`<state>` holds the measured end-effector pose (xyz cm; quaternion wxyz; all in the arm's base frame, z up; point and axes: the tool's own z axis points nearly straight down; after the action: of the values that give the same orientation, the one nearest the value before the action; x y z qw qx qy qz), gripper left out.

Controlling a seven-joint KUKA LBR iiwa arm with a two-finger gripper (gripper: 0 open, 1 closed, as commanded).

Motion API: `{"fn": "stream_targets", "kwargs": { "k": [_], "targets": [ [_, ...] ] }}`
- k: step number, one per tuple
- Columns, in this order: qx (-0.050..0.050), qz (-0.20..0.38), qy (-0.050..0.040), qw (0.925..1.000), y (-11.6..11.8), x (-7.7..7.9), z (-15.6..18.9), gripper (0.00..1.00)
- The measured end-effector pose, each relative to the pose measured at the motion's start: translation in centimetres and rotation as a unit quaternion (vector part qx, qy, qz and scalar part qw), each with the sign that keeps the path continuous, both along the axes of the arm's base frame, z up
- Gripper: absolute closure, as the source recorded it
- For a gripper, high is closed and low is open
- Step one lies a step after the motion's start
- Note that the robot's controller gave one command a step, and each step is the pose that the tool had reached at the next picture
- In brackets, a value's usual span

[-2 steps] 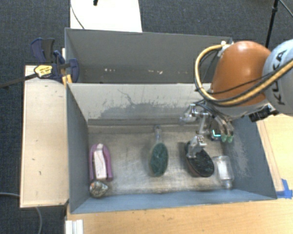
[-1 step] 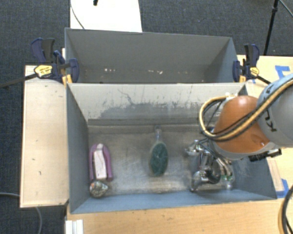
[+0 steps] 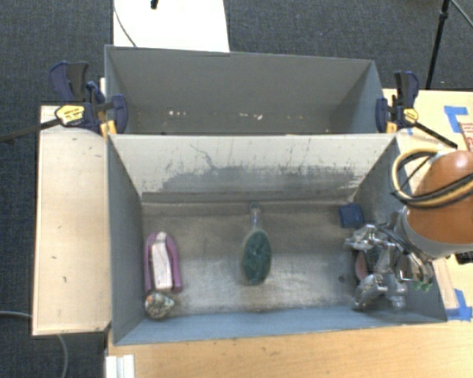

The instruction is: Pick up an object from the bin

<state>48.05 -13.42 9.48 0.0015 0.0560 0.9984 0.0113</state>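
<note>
Where the grey bin [image 3: 221,172] meets its right wall, the arm's orange cover [image 3: 457,195] leans in, with the gripper [image 3: 368,270] low near the floor; whether it is apart or together cannot be told. Well apart lie a pink-and-purple pack [image 3: 162,262] and a dark green oval brush [image 3: 257,258]. A small blue block [image 3: 349,215] lies near the gripper, and a reddish scrap [image 3: 361,264] lies right at it.

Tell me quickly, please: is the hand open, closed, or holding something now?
The hand: it cannot be told. It is low at the right end of the bin, near a small blue block.
</note>
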Motion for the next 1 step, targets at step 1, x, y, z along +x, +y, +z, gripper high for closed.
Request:
{"fn": "stream_targets", "kwargs": {
  "k": [1],
  "targets": [
    [-0.009, 0.224, -0.0029, 0.9746, -1.26, 0.13, 0.17, 0.00]
  ]
}}
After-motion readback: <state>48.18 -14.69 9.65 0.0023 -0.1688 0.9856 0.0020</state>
